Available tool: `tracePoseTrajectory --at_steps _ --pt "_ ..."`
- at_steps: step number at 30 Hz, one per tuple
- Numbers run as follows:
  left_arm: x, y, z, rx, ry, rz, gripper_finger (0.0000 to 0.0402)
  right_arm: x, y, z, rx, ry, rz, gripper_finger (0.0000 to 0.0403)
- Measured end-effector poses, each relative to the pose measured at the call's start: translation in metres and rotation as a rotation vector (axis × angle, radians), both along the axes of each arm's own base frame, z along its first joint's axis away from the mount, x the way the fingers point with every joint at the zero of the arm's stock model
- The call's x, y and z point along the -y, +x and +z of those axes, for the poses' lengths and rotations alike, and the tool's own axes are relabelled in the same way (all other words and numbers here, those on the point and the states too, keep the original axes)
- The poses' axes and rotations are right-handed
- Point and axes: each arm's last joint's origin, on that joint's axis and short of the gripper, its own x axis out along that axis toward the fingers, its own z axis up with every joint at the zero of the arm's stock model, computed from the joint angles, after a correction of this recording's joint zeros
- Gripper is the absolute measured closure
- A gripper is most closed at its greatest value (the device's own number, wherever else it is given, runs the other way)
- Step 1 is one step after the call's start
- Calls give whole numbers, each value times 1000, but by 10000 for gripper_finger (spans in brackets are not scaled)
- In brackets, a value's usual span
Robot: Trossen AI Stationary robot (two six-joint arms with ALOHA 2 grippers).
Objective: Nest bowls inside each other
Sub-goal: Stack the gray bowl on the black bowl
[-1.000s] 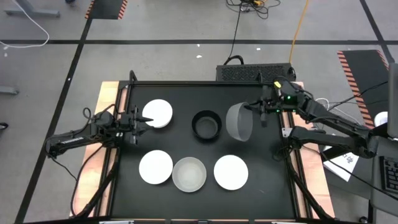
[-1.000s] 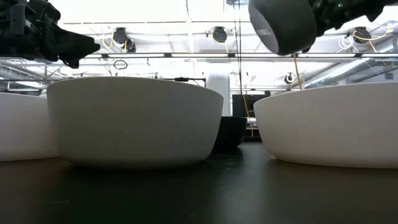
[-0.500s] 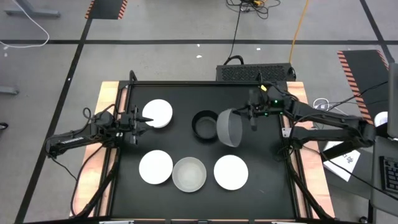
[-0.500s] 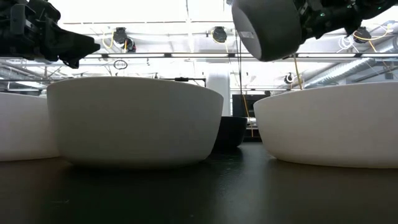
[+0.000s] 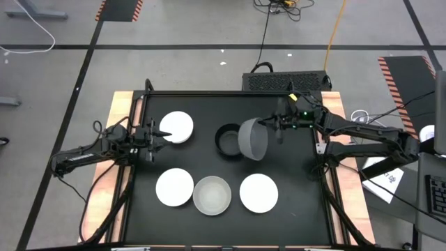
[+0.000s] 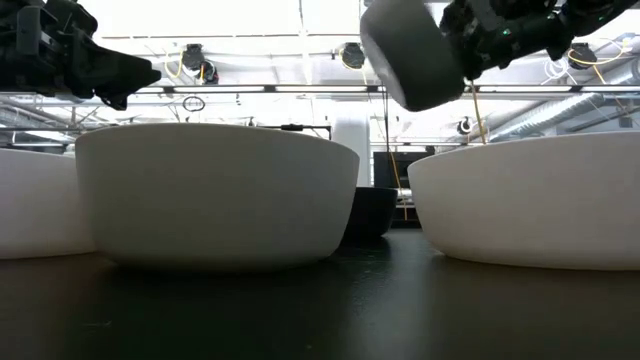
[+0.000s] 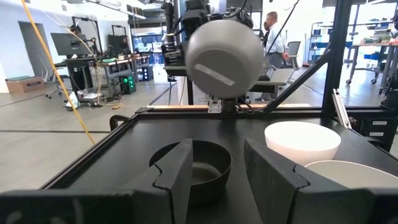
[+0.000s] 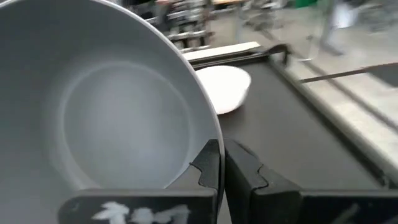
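Up off the black table (image 5: 293, 202), just beside the right claw (image 5: 266, 127): dark grey bowl (image 5: 253, 139), tipped on its side, open mouth turned toward the right arm. Rim pinched tight between the two fingers (image 8: 211, 167) of that claw, almost no gap. Partly over the black bowl (image 5: 229, 139), which sits flat on the table just past the claw, toward the middle. Seen from table height, grey bowl (image 6: 410, 52) hanging high above everything else.

Off to the other side, well apart from the right claw: left claw (image 5: 157, 137), held above the table, fingers (image 7: 177, 171) spread with a clear gap, nothing between them. One white bowl (image 5: 177, 127) touching or almost touching its tips, hard to tell which. Looking out past those fingers: black bowl (image 7: 196, 167) on the table ahead, grey bowl (image 7: 224, 55) in the air above and behind it.

Nearer the front edge, away from both claws, a row of three: white bowl (image 5: 174, 187), then pale grey bowl (image 5: 212, 195) touching it, then another white bowl (image 5: 258, 192) just beside that. All three mouth up.

Far behind the table, a person (image 7: 273, 38) standing in the room.
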Motion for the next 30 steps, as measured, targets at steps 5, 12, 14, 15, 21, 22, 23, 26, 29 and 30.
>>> tracePoseTrajectory --at_steps 5,12,14,15,21,22,23,26,29,30 --pt "0 0 0 0 1 0 254 10 9 0 -8 4 -23 403" --pt "0 0 0 0 -2 -1 254 27 30 10 -38 -5 -33 403" --pt "0 0 0 0 -2 0 254 33 37 14 -45 7 -6 403" --pt "0 0 0 0 -2 0 254 36 41 16 -49 16 7 403" --pt "0 0 0 0 -2 0 254 54 61 25 -125 56 26 403" --pt "0 0 0 0 -2 0 254 56 65 26 -145 72 33 403" --pt "0 0 0 0 -1 0 254 59 68 27 -162 85 39 403" --pt "0 0 0 -1 0 0 254 64 78 32 -204 92 54 403" --pt "0 0 -1 -6 12 0 254 69 86 30 -255 118 58 403" --pt "0 0 -1 -10 18 1 254 70 88 30 -269 126 58 403"
